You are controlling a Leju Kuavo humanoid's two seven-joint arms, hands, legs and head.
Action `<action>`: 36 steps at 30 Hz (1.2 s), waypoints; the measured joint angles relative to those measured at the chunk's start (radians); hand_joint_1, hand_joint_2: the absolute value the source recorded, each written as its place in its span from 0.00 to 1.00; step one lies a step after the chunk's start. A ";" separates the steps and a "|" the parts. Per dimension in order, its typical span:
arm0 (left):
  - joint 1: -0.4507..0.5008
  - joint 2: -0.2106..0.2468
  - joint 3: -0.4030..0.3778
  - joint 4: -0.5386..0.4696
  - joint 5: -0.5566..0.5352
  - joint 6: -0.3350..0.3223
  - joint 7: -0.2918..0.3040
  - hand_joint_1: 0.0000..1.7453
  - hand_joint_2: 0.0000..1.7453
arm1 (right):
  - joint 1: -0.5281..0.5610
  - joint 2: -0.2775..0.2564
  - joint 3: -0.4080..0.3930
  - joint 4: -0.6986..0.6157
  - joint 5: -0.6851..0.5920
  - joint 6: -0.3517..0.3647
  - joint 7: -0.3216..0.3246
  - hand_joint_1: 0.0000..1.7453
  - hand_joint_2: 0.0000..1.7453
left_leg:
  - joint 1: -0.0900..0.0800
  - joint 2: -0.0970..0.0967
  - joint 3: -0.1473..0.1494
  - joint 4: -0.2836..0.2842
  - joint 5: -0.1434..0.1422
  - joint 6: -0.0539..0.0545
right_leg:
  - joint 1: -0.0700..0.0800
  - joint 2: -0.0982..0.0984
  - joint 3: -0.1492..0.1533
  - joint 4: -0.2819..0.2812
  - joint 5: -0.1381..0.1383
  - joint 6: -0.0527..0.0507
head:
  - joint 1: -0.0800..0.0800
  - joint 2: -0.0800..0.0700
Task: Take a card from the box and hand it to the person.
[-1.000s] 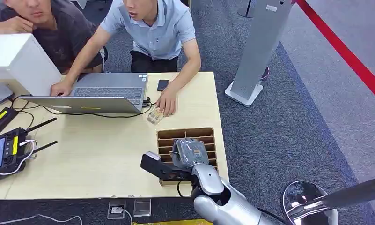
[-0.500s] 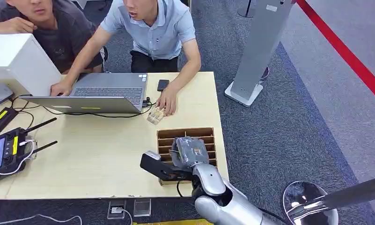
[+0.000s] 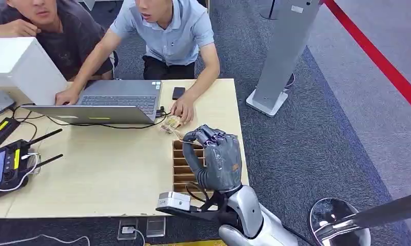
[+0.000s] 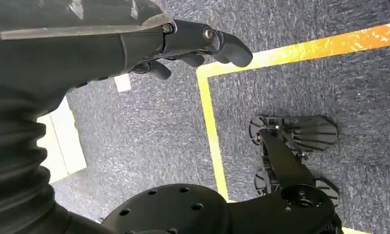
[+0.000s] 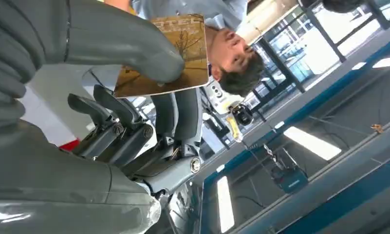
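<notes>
- Now, low in the head view's centre-right, the right hand point(image 3: 217, 159) is raised above the box point(image 3: 178, 163), back toward the camera.
- Its thumb and fingers pinch the card point(image 5: 166, 53), which stands out beyond the fingertips; the right wrist view shows this plainly.
- The left hand point(image 4: 183, 44) hangs over carpet, fingers loosely curled, holding nothing.
- Further up the desk point(image 3: 116, 159), the person's hand point(image 3: 183, 110) rests just beyond the box, so the card should travel up-frame, right arm nearer.
</notes>
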 joint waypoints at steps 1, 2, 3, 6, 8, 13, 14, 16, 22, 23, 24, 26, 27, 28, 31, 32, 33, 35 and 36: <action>0.001 0.000 0.000 0.000 0.002 0.001 0.000 0.00 1.00 | 0.002 0.000 -0.001 -0.001 -0.006 0.000 -0.006 1.00 1.00 | 0.000 0.000 0.000 0.000 0.000 0.000 | 0.000 0.000 0.000 0.000 0.000 0.000 | 0.000 0.000; 0.001 0.000 0.000 0.000 0.004 0.003 0.000 0.00 1.00 | 0.002 0.000 -0.003 -0.001 -0.013 -0.001 -0.013 1.00 1.00 | 0.000 0.000 0.000 0.000 0.000 0.000 | 0.000 0.000 0.000 0.000 0.000 0.000 | 0.000 0.000; 0.001 0.000 0.000 0.000 0.005 0.004 0.000 0.00 1.00 | 0.003 0.000 -0.004 -0.001 -0.018 -0.001 -0.019 1.00 1.00 | 0.000 0.000 0.000 0.000 0.000 0.000 | 0.000 0.000 0.000 0.000 0.000 0.000 | -0.001 0.000; 0.001 0.000 0.000 0.000 0.009 0.008 0.002 0.00 1.00 | 0.003 0.000 -0.005 -0.001 -0.035 -0.001 -0.028 1.00 1.00 | 0.000 0.000 0.000 0.000 0.000 0.000 | 0.000 0.000 0.000 0.000 0.000 0.000 | -0.001 0.000; 0.001 0.000 0.000 0.000 0.013 0.009 0.004 0.00 1.00 | 0.003 0.000 -0.005 -0.001 -0.039 -0.001 -0.030 1.00 1.00 | 0.000 0.000 0.000 0.000 0.000 0.000 | 0.000 0.000 0.000 0.000 0.000 0.000 | -0.002 0.000; 0.000 -0.001 0.000 0.000 0.016 0.011 0.009 0.00 1.00 | 0.002 0.000 -0.005 -0.001 -0.063 -0.001 -0.039 1.00 1.00 | 0.000 0.000 0.000 0.000 0.000 0.000 | 0.000 0.000 0.000 0.000 0.000 0.000 | 0.000 0.000; 0.000 -0.001 0.000 0.000 0.016 0.011 0.010 0.00 1.00 | 0.002 0.000 -0.005 -0.001 -0.071 -0.001 -0.039 1.00 1.00 | 0.000 0.000 0.000 0.000 0.000 0.000 | 0.000 0.000 0.000 0.000 0.000 0.000 | 0.000 0.000; 0.000 -0.002 0.000 0.000 0.016 0.011 0.011 0.00 1.00 | 0.002 0.001 -0.005 0.000 -0.076 -0.001 -0.054 1.00 1.00 | 0.000 0.000 0.000 0.000 0.000 0.000 | 0.000 0.000 0.000 0.000 0.000 0.000 | 0.000 0.000; -0.001 -0.006 0.000 0.000 -0.002 0.007 0.009 0.00 1.00 | -0.001 0.052 -0.067 0.071 -0.243 0.006 -0.330 1.00 1.00 | 0.000 0.000 -0.001 0.000 0.000 0.000 | 0.000 0.000 0.001 0.001 0.000 0.000 | -0.002 0.000; -0.002 -0.006 0.000 0.000 -0.002 0.008 0.009 0.00 1.00 | -0.033 0.067 -0.069 0.120 -0.336 0.035 -0.279 1.00 1.00 | 0.000 0.000 -0.001 0.000 0.000 0.000 | 0.000 0.000 0.000 0.001 0.001 0.000 | -0.001 0.000; -0.002 -0.006 0.000 0.000 -0.002 0.008 0.009 0.00 1.00 | -0.079 0.085 -0.066 0.179 -0.412 0.070 -0.207 1.00 1.00 | 0.000 0.001 -0.001 0.000 0.001 0.000 | 0.000 0.000 0.000 0.001 0.002 -0.001 | 0.001 0.000; -0.007 -0.006 0.000 0.000 -0.005 0.007 0.010 0.00 1.00 | -0.159 0.116 -0.064 0.281 -0.525 0.172 -0.112 1.00 1.00 | 0.000 0.000 -0.001 0.000 0.003 0.001 | 0.000 -0.001 0.000 0.001 0.003 0.000 | -0.002 0.000; -0.007 -0.006 0.000 0.000 -0.005 0.006 0.010 0.00 1.00 | -0.195 0.133 -0.058 0.332 -0.527 0.165 -0.097 1.00 1.00 | 0.000 0.000 -0.003 0.000 0.004 0.000 | 0.000 -0.001 -0.001 0.001 0.003 0.000 | 0.000 0.000; -0.007 -0.006 -0.001 0.000 -0.005 0.007 0.010 0.00 1.00 | -0.234 0.154 -0.047 0.379 -0.526 0.136 -0.091 1.00 1.00 | 0.000 -0.001 -0.004 0.000 0.004 0.000 | 0.000 -0.001 -0.002 0.002 0.003 0.000 | 0.002 0.000; -0.008 -0.006 -0.001 0.000 0.000 0.009 0.000 0.00 1.00 | -0.355 0.212 -0.036 0.525 -0.559 0.084 -0.105 1.00 1.00 | 0.000 -0.001 -0.004 0.000 0.005 0.000 | 0.000 -0.002 -0.003 0.002 0.004 0.000 | -0.002 0.000; -0.007 -0.006 -0.001 0.000 0.002 0.009 -0.001 0.00 1.00 | -0.383 0.226 -0.033 0.559 -0.558 0.082 -0.107 1.00 1.00 | 0.000 -0.001 -0.004 0.000 0.005 0.000 | 0.000 -0.002 -0.003 0.002 0.004 0.000 | -0.001 0.000; -0.008 -0.006 -0.001 0.000 0.005 0.010 -0.002 0.00 1.00 | -0.407 0.240 -0.027 0.601 -0.548 0.082 -0.106 1.00 1.00 | 0.000 -0.001 -0.005 0.000 0.005 0.000 | 0.000 -0.001 -0.003 0.002 0.004 0.000 | -0.002 0.000; -0.008 -0.006 -0.001 0.000 0.007 0.010 0.000 0.00 1.00 | -0.443 0.265 -0.015 0.671 -0.533 0.081 -0.101 1.00 1.00 | 0.000 -0.001 -0.006 0.000 0.005 0.000 | 0.000 -0.001 -0.005 0.002 0.004 0.000 | -0.001 0.000; -0.008 -0.006 -0.001 0.000 0.010 0.010 0.003 0.00 1.00 | -0.455 0.275 -0.010 0.700 -0.533 0.080 -0.103 1.00 1.00 | 0.000 -0.001 -0.006 0.000 0.005 0.000 | 0.000 -0.001 -0.005 0.002 0.004 0.000 | -0.002 0.000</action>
